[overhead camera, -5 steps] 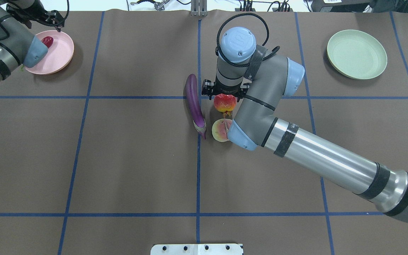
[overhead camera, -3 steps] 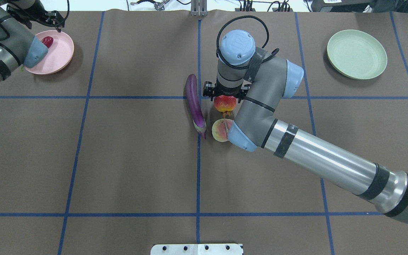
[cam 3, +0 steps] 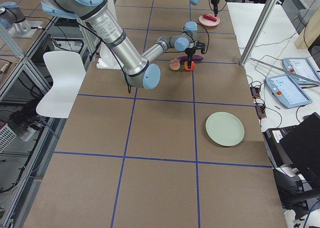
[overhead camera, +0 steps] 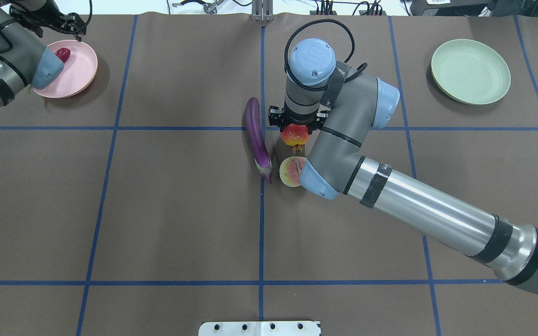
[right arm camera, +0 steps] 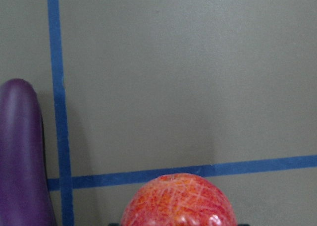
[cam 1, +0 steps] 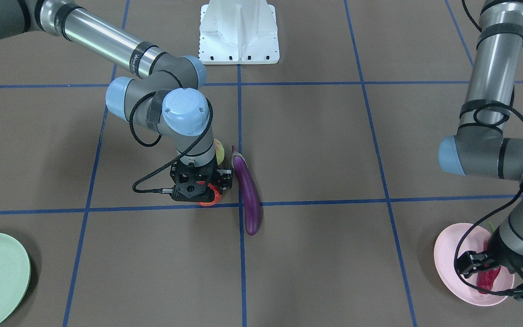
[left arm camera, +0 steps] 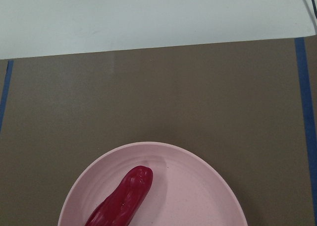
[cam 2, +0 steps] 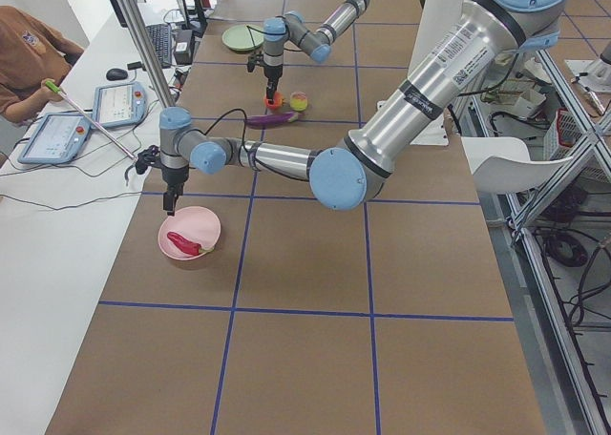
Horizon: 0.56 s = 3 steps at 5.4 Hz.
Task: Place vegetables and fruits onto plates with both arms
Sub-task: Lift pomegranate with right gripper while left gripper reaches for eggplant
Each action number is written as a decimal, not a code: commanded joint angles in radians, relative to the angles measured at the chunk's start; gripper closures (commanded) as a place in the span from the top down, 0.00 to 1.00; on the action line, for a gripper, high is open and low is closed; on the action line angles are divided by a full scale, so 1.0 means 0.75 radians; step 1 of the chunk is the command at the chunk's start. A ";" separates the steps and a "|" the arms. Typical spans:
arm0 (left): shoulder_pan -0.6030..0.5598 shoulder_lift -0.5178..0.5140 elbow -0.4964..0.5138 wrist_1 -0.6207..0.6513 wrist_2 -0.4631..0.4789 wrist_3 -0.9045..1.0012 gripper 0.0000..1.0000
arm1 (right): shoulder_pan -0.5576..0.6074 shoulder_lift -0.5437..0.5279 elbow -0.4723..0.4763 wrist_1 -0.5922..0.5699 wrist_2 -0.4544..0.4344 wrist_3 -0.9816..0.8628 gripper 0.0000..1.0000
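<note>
My right gripper (overhead camera: 295, 127) stands upright over the bumpy red-orange fruit (overhead camera: 294, 134) at the table's middle and is closing on it; the fruit fills the bottom of the right wrist view (right arm camera: 176, 201). The purple eggplant (overhead camera: 256, 135) lies just beside it, and the peach (overhead camera: 289, 171) sits half hidden under my right forearm. The red chili pepper (left arm camera: 124, 198) lies in the pink plate (overhead camera: 80, 70). My left gripper (cam 1: 497, 277) hangs open above that plate, apart from the chili. The mint green plate (overhead camera: 470, 71) holds nothing.
The white pedestal base (cam 1: 239, 32) stands at the robot's edge of the table. A person (cam 2: 29, 53) sits at a side bench with tablets (cam 2: 119, 101) beyond the table's far edge. Blue tape lines grid the brown table.
My right gripper dipped onto the red-orange fruit, then began to close, and the fruit shifted a little with it. The left arm stayed over the pink plate.
</note>
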<state>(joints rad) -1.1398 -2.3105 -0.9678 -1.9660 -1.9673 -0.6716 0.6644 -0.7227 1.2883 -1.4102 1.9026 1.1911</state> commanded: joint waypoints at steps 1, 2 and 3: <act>0.053 -0.008 -0.116 -0.001 -0.194 -0.210 1.00 | 0.087 -0.002 0.094 -0.009 0.007 -0.001 0.00; 0.159 -0.020 -0.242 0.032 -0.210 -0.373 1.00 | 0.175 -0.008 0.137 -0.012 0.064 -0.001 0.00; 0.261 -0.046 -0.408 0.216 -0.210 -0.413 1.00 | 0.269 -0.071 0.190 -0.010 0.126 -0.029 0.00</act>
<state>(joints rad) -1.0126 -2.3297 -1.1691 -1.9014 -2.1167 -0.9328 0.8027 -0.7423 1.3949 -1.4176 1.9570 1.1836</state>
